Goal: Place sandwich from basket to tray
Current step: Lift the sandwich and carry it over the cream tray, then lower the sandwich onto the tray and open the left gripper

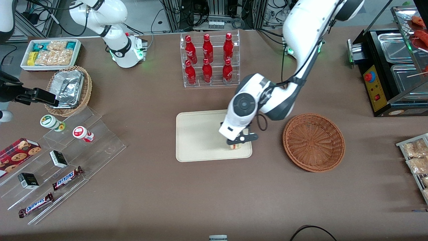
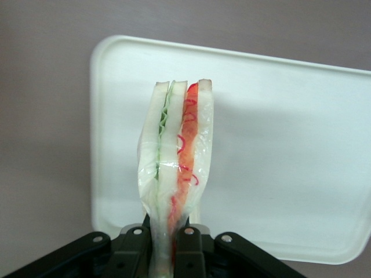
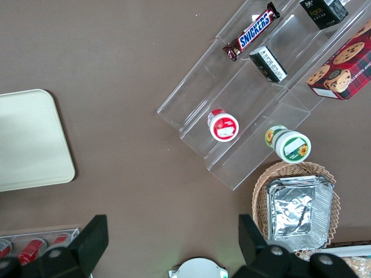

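- Worktop (image 1: 133,201): brown, carries everything.
- Tray (image 1: 197,137): cream, rounded corners, low rim.
- Basket (image 1: 313,142): reddish-brown wicker, nothing in it, just beside tray toward the working arm's end.
- End effector (image 1: 238,142): over tray's corner nearest the basket, clamped on the sandwich.
- Sandwich (image 2: 177,168): pale bread, green and red filling, clear wrap; pinched at its narrow end between fingers (image 2: 188,255), wide end toward tray.

You get bright, even overhead light with soft shadows under the basket (image 1: 313,142). The gripper (image 2: 168,255) holds the sandwich (image 2: 177,174) sharp; the tray (image 2: 301,145) is pale, evenly lit.
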Action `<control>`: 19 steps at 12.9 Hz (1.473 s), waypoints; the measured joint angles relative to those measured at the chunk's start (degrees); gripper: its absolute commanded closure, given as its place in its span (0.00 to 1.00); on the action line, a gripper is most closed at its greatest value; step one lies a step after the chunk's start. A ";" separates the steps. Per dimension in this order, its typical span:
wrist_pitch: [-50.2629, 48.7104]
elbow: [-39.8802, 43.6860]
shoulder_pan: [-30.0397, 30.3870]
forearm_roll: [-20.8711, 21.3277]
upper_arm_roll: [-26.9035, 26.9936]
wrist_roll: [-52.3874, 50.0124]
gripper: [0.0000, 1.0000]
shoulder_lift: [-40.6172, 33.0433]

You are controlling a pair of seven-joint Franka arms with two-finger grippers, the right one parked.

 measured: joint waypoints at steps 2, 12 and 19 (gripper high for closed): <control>1.26 4.45 -2.40 0.00 0.03 -2.17 1.00 4.11; 4.40 8.87 -6.01 0.01 0.14 -3.25 1.00 9.80; 2.54 8.88 -6.55 0.01 0.19 -5.93 1.00 9.88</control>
